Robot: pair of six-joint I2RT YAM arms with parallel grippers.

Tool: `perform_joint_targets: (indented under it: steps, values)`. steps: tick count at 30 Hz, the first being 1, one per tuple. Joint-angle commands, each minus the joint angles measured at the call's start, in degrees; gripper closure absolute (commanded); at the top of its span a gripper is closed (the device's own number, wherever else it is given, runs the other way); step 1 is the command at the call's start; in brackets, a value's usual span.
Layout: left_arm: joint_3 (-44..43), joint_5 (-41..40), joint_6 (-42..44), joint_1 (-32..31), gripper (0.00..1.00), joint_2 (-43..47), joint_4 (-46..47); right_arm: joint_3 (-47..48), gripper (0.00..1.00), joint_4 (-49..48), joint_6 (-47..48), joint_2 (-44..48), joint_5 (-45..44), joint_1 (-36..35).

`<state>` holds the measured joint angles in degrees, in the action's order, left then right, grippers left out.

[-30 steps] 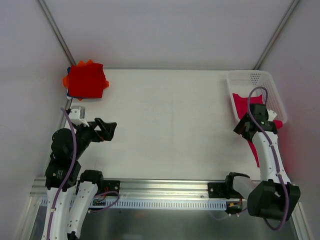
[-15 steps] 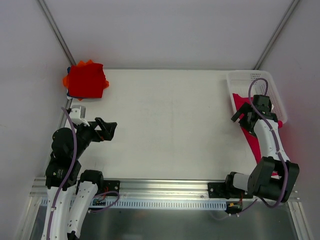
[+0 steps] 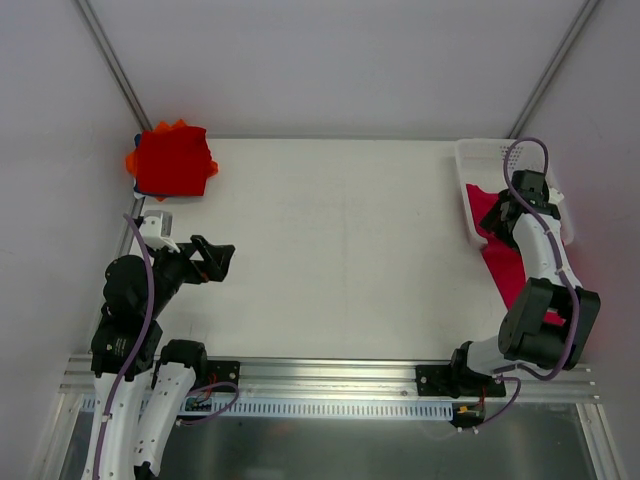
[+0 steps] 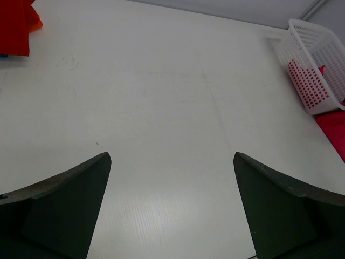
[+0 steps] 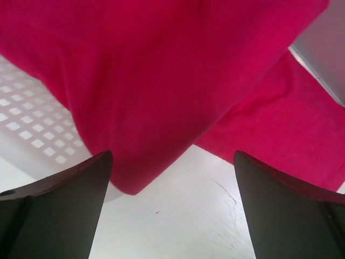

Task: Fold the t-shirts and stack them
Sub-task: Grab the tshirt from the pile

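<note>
A stack of folded t-shirts [image 3: 173,161], bright red on top with orange and blue edges showing, lies at the table's far left corner; its corner shows in the left wrist view [image 4: 16,24]. A crimson-pink t-shirt [image 3: 505,262] spills out of the white basket [image 3: 478,158] at the far right and hangs over the basket's near rim onto the table. It fills the top of the right wrist view [image 5: 178,70]. My right gripper [image 3: 508,212] is open just above this shirt, holding nothing. My left gripper [image 3: 222,258] is open and empty over the table's left side.
The white perforated basket also shows in the left wrist view [image 4: 315,59], at the far right. The arm bases and a metal rail [image 3: 330,385] run along the near edge. Grey walls close in the table on three sides.
My right gripper has moved away from me, from the table's right edge up to the basket and the pink shirt. The left arm has not moved.
</note>
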<state>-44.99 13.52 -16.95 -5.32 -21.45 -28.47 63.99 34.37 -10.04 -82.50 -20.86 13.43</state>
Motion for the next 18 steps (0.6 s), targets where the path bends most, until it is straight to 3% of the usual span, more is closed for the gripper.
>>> perform_joint_targets:
  steps: [1, 11, 12, 13, 14, 18]
  values:
    - [-0.89, 1.51, 1.13, -0.74, 0.01, -0.26, 1.4, 0.71, 0.0, 0.7, -0.86, 1.02, -4.54, 0.54]
    - [-0.8, 1.51, 1.13, -0.92, 0.01, 0.1, 1.4, -2.72, 0.03, 0.26, -1.03, 2.78, -1.02, 0.63]
    - [-0.8, 1.51, 1.13, -0.92, 0.01, 0.1, 1.4, -3.34, 0.09, 0.08, -0.94, 3.3, -0.76, 0.63]
    - [-0.8, 1.51, 1.13, -0.92, 0.01, 0.18, 1.4, -4.04, 0.23, -0.87, -0.77, 3.92, -0.15, 0.63]
    - [-0.8, 1.42, 1.13, -0.92, 0.01, 0.1, 1.4, -5.61, 0.55, -1.32, -0.77, 5.14, 0.2, 0.63]
    - [-0.8, 1.51, 1.13, -0.92, 0.01, 0.1, 1.4, -8.96, 0.99, -2.81, -1.2, 7.09, 1.26, 0.63]
